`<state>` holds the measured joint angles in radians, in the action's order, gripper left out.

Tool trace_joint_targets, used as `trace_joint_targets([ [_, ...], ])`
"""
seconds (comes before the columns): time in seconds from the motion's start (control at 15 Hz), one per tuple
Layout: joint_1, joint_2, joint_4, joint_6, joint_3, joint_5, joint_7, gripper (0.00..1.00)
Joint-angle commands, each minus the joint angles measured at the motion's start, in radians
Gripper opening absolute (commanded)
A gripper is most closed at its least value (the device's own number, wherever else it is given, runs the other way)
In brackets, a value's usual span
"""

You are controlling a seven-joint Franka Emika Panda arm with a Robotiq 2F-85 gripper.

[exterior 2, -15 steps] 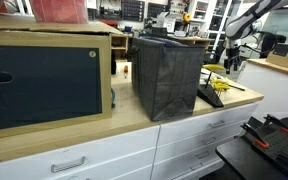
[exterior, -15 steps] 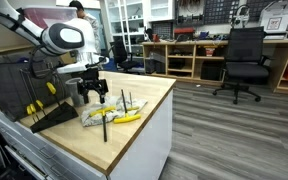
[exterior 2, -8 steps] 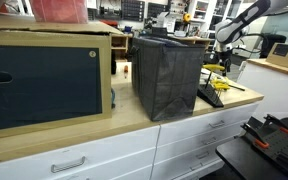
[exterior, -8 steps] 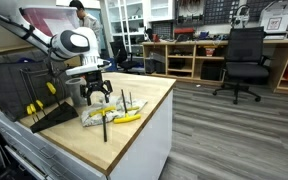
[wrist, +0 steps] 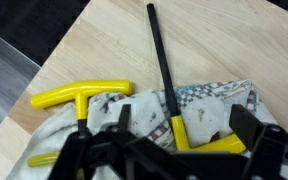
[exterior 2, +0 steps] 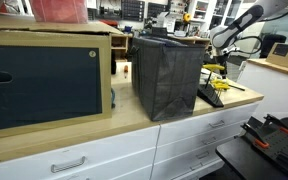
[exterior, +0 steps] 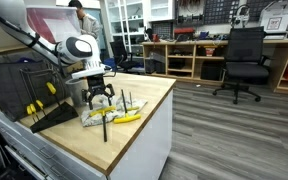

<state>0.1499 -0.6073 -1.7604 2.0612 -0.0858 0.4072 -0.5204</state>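
My gripper (exterior: 102,97) (wrist: 182,120) hangs open just above a crumpled checkered cloth (wrist: 199,108) on the wooden countertop (exterior: 144,110). Nothing sits between its fingers (wrist: 246,122). On the cloth lies a yellow-handled tool (wrist: 181,135) with a long black shaft (wrist: 159,50) pointing away. A second yellow T-handle (wrist: 79,97) rests at the cloth's edge. In an exterior view the cloth and yellow tools (exterior: 112,117) lie in front of the gripper, and the arm (exterior 2: 234,28) reaches down at the far end of the counter.
A black rack (exterior: 54,110) holding more yellow-handled tools stands beside the cloth. A dark box (exterior 2: 169,75) and a cardboard box (exterior 2: 44,80) sit on the counter. The counter edge (exterior: 154,120) drops to the floor; an office chair (exterior: 244,60) stands beyond.
The arm has shifted sideways along the counter and lowered a little, bringing the open gripper over the cloth. The cloth and tools have not moved.
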Motion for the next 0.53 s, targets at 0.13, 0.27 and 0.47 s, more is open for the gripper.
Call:
trace_joint_targets([
  [0.13, 0.002, -0.015, 0.003, -0.004, 0.006, 0.003, 0.004, 1.0],
  [0.27, 0.002, -0.015, 0.004, -0.004, 0.006, 0.003, 0.004, 1.0],
  [0.47, 0.002, -0.015, 0.005, -0.004, 0.006, 0.003, 0.004, 1.0],
])
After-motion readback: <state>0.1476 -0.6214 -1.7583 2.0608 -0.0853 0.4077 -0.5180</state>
